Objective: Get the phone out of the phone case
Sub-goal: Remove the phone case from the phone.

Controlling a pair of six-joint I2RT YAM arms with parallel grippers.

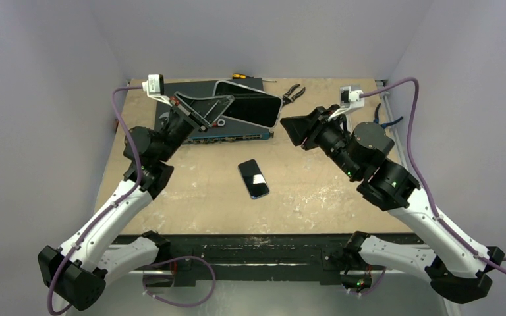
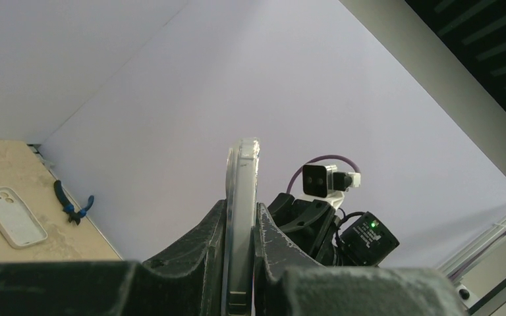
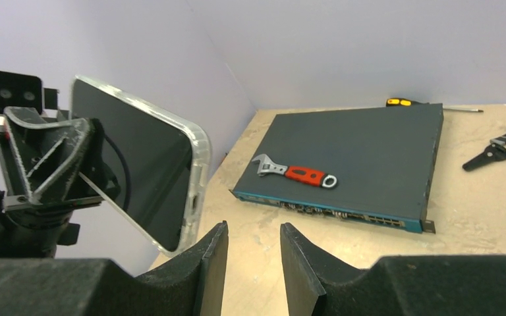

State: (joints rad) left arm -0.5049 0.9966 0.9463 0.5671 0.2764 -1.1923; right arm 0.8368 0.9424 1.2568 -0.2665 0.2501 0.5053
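Seated in the clear phone case (image 3: 194,172), to judge by the dark face filling its rim: the phone (image 3: 138,164). Held well off the table (image 1: 191,197), standing up out of the left gripper (image 2: 242,209), just ahead of the right gripper (image 3: 253,230) and a little to its left. Clamped on the case's lower end, left jaws pressed flat against both faces. Right jaws apart, nothing between them, short of the case's near corner.

Reads as the step just before extraction: case steadied, phone not yet out. Calls next for setting the right fingers on a free corner of the rim and peeling it back without twisting the left grip loose.

Lying flat below and between both grippers: a second phone (image 1: 253,178). Far beyond the left fingers: a white case (image 2: 10,216), contents impossible to tell.
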